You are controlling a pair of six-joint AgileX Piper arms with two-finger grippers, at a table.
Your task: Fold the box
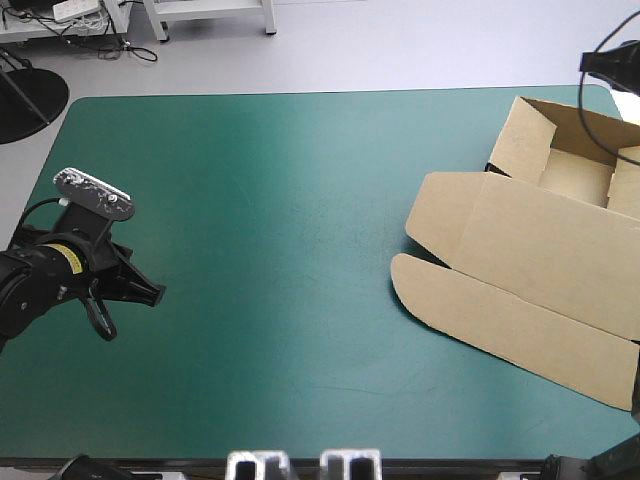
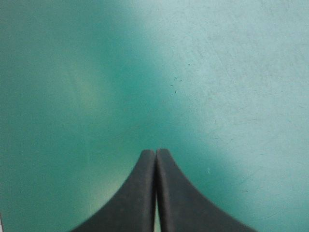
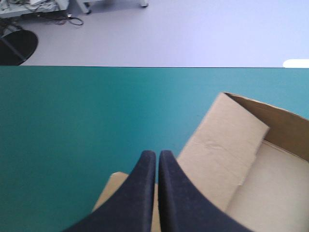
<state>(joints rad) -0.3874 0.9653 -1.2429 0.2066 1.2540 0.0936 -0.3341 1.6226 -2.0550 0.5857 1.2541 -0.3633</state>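
Right now your box (image 1: 520, 235) is sitting at the right side of the counter (image 1: 280, 130), running out past the high view's right edge. It is plain brown board, matte and smooth, with crisp creases. Its far part is standing up as an open tray (image 1: 577, 178) with thin raised walls. The lid (image 1: 570, 265) is lying flat on the cover in front of it. A long flap (image 1: 500, 325) with a rounded end is running along the lid's near edge, and a smaller rounded ear (image 1: 440, 205) is jutting toward the counter's middle.

Your left hand (image 1: 145, 290) is hanging over the counter's left part, well apart from the box. Its black fingers (image 2: 135, 193) are pressing together into one pointed arch and grasping nothing. Ahead of them only the teal-green cover (image 2: 217, 72) is showing, smooth apart from a few faint specks and scuffs.

Your right hand (image 3: 157, 153) is likewise clenched and empty, hovering above the box. One slanting board wall (image 3: 227, 140) is rising just beside its tips. The tray's pale floor (image 3: 273, 186) is opening beyond that wall, and bare cover is stretching ahead to the counter's far edge.
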